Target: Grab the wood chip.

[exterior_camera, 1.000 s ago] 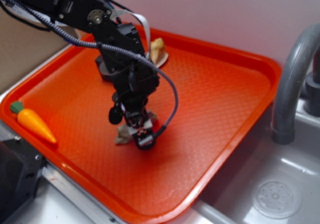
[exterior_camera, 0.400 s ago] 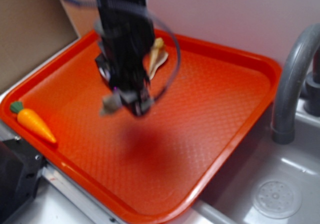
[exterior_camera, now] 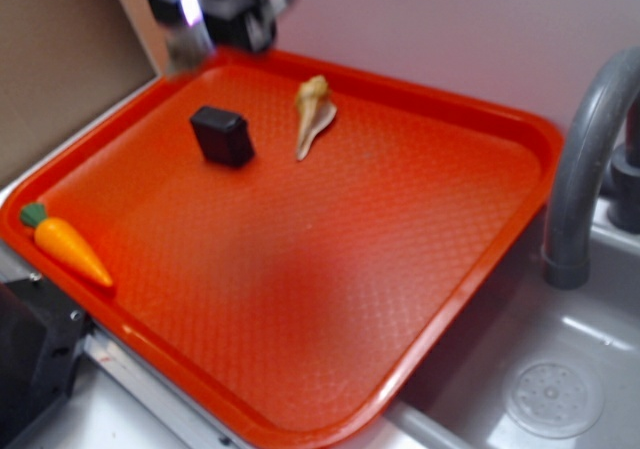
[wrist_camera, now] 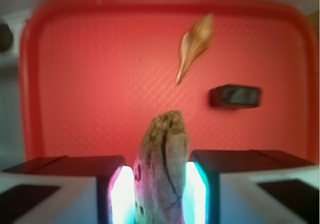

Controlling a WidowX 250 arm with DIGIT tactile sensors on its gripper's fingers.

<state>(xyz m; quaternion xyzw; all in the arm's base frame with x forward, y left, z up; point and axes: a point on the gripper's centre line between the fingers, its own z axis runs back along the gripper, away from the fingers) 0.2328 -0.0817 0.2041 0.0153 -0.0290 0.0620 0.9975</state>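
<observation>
The gripper [wrist_camera: 161, 184] pinches the wood chip [wrist_camera: 162, 166] between its fingers, high above the tray [wrist_camera: 100, 84]. From outside it is blurred and cut off at the top edge, and the chip's lower end is out of view.

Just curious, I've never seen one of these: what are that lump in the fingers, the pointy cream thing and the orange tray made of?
The wood chip looks like weathered wood: rough, matte grey-brown, with cracks. The seashell seems real shell: smooth, cream-tan, tapering to a point, though blur leaves it open. The tray looks like moulded plastic, with a fine diamond texture and rounded rim.
</observation>
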